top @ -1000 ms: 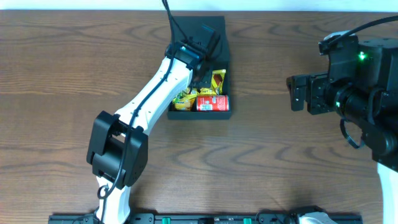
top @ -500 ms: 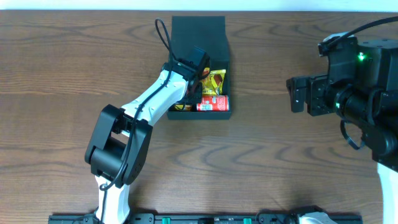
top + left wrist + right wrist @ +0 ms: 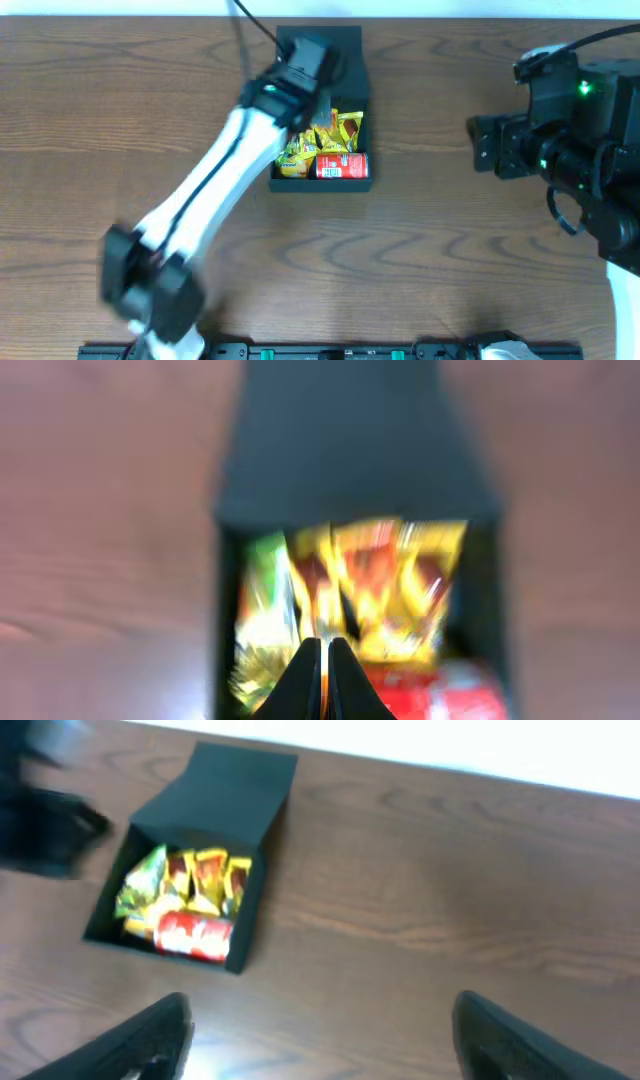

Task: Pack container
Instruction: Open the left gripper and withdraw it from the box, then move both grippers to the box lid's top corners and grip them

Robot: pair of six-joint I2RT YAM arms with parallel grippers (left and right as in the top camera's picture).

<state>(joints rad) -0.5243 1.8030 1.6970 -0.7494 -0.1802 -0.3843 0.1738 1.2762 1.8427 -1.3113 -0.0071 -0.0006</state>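
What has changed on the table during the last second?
The left arm swung out, blurred: its elbow went toward the near table edge, and the left gripper moved from over the snacks toward the open lid. Its fingers are shut, with nothing between them. The box, the snacks and the open right gripper stayed in place.

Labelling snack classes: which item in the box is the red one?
The red can lying along the container's wall opposite the flap lid; the packets are yellow or yellow-green.
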